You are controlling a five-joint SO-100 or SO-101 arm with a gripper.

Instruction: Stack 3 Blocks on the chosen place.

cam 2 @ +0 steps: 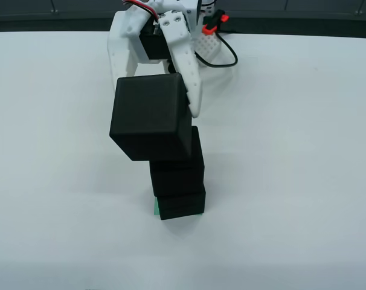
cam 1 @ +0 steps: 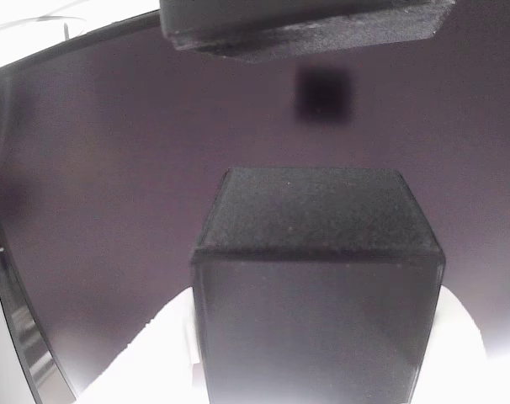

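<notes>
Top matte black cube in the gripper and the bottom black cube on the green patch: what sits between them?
In the view from above, a second matte black cube sits between the top cube and the bottom cube, resting on the bottom one.

Bright even overhead light, blown-out white table [cam 2: 292,151], soft shadows, pincer-mounted view dim and blurred
</notes>
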